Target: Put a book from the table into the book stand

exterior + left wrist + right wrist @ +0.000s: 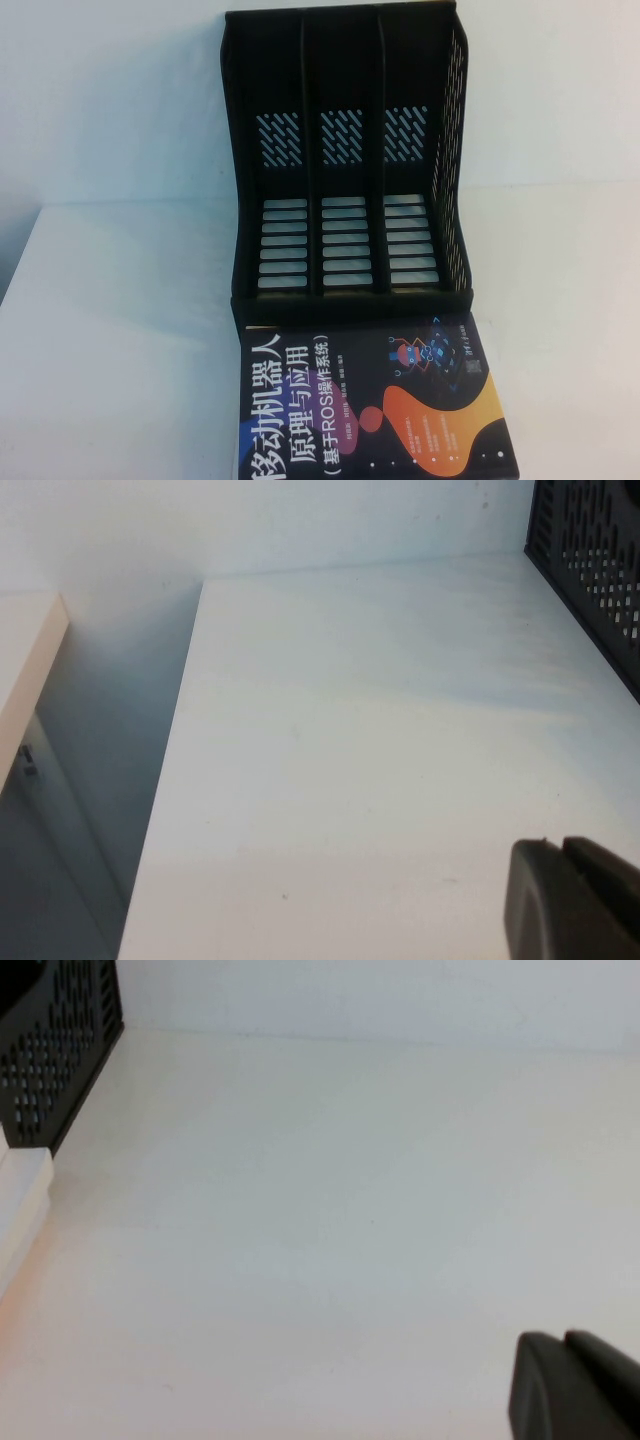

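The book [380, 400], black-covered with a white Chinese title and orange and purple blobs, lies flat on the white table [120, 330], right in front of the book stand [345, 160]. The stand is a black rack with three empty upright slots. Neither arm shows in the high view. My left gripper [562, 848] hangs shut and empty above bare table, the stand's mesh side [600, 560] far ahead of it. My right gripper [565, 1340] is shut and empty above bare table, with the stand's other mesh side [60, 1050] and the book's white page edge [20, 1200] away from it.
The table's left edge [165, 780] drops off beside a second pale surface [25, 660]. A plain wall stands behind the stand.
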You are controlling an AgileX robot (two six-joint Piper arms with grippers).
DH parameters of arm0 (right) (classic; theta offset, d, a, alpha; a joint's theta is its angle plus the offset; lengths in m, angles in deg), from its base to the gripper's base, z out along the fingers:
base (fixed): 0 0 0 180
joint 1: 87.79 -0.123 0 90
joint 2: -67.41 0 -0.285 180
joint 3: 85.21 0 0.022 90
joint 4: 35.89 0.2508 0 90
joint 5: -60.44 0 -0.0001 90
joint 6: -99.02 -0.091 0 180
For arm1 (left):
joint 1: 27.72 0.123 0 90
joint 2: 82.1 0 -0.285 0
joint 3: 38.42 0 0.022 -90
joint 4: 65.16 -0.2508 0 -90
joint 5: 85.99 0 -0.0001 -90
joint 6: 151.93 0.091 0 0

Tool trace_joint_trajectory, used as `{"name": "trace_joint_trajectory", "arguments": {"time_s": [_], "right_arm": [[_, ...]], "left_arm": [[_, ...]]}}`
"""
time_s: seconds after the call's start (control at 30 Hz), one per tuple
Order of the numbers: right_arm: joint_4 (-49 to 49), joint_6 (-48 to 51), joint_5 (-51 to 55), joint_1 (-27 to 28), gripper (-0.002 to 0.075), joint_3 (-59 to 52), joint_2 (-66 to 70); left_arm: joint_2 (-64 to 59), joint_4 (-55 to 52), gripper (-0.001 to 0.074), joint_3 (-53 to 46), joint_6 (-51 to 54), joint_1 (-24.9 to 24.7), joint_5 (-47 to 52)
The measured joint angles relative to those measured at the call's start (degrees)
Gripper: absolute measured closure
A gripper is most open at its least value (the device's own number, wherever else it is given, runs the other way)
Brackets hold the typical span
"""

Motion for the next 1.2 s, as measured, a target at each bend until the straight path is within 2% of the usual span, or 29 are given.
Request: {"name": "trace_joint_trajectory", "arguments": {"time_s": [0.27,0.5,0.6,0.9,1.2], "right_arm": [[-1.1,0.1,-6.2,0.0,0.0728,-0.3,0.0],[-1.2,0.1,-27.1,0.0,0.0728,-0.3,0.0],[-1.4,-1.4,-34.8,0.0,0.0728,-0.3,0.0],[-1.1,-5.8,-47.6,0.0,0.0728,-0.3,0.0],[-1.1,-6.2,-49.8,0.0,0.0728,-0.3,0.0]], "left_arm": [[0.0,0.0,0.0738,0.0,0.0,0.0,-6.3],[0.0,0.0,0.0738,0.0,0.0,0.0,-24.0],[0.0,0.0,0.0738,0.0,0.0,0.0,-28.3],[0.0,0.0,0.0738,0.0,1.2,0.0,-29.9],[0.0,0.0,0.0738,0.0,-0.4,0.0,-30.2]]}}
